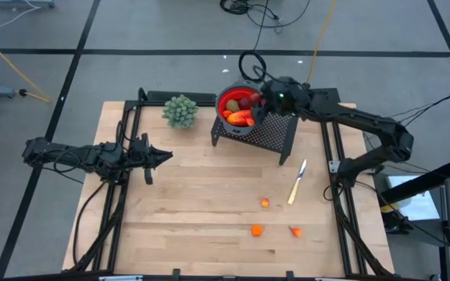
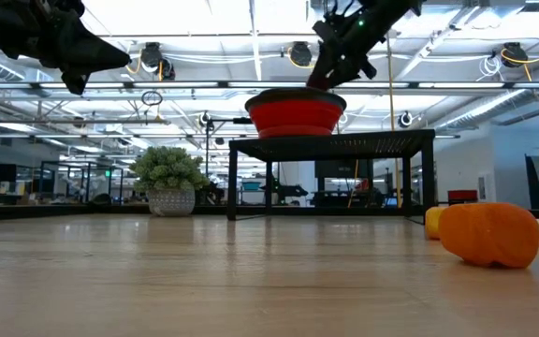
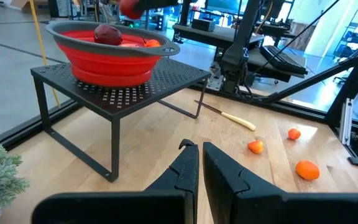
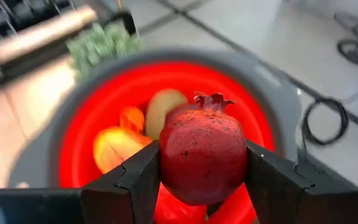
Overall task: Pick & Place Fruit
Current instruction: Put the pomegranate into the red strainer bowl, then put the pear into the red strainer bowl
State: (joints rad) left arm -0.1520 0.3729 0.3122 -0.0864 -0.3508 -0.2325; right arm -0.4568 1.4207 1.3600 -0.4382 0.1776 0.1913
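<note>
Holding a pomegranate (image 4: pixel 202 155) over the red bowl (image 1: pixel 226 100), placing step in hand.

Clamping the fruit between the right gripper (image 4: pixel 202 168) fingers, directly above the bowl on the black mesh stand (image 1: pixel 268 134), with other pieces already lying inside; likely needing next a small descent and an opening of the jaws. Waiting at the table's left side, left gripper (image 1: pixel 161 157) pinched closed on nothing. Leaving three small orange bits (image 1: pixel 256 229) on the wooden table (image 1: pixel 194 211) near a knife (image 1: pixel 296 183).
</note>
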